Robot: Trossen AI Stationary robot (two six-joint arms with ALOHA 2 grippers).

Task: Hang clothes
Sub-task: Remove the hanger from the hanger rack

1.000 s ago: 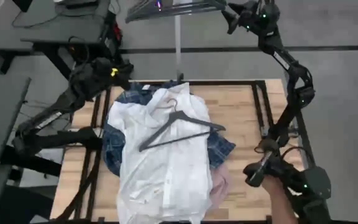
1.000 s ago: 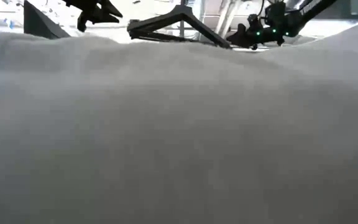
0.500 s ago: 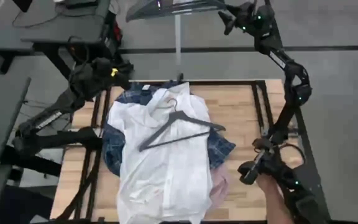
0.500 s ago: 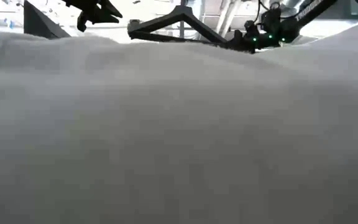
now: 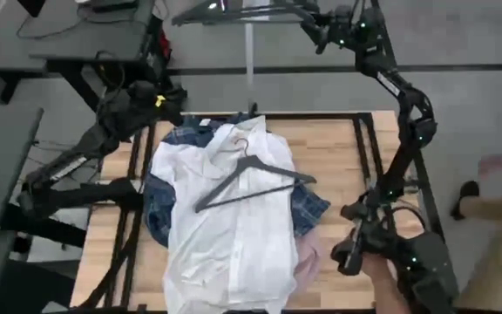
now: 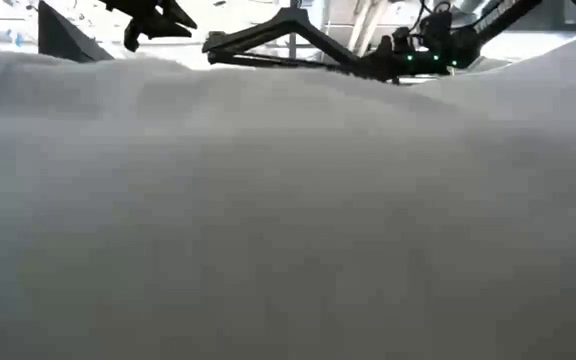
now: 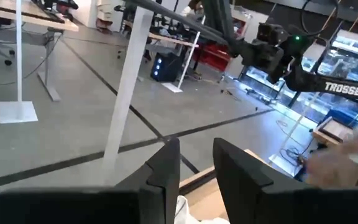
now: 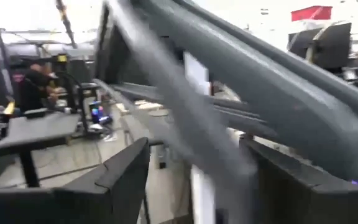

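- Your left gripper [image 5: 166,98] hovers just off the white shirt's [image 5: 225,222] far-left corner, fingers slightly apart, empty.
- The white shirt tops the plaid shirt [image 5: 159,209] and pink shirt [image 5: 310,255], a hanger [image 5: 253,179] lying on it.
- Your right gripper [image 5: 314,33], well beyond the white shirt, is open around a second hanger [image 5: 242,10].

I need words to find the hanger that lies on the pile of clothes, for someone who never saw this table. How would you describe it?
Start at the wooden table and find the heap of shirts in its middle. On top lies the white shirt, and across its upper part rests the dark hanger. It lies flat on the cloth, untouched, while another hanger hangs beyond the table's far edge near the right claw.
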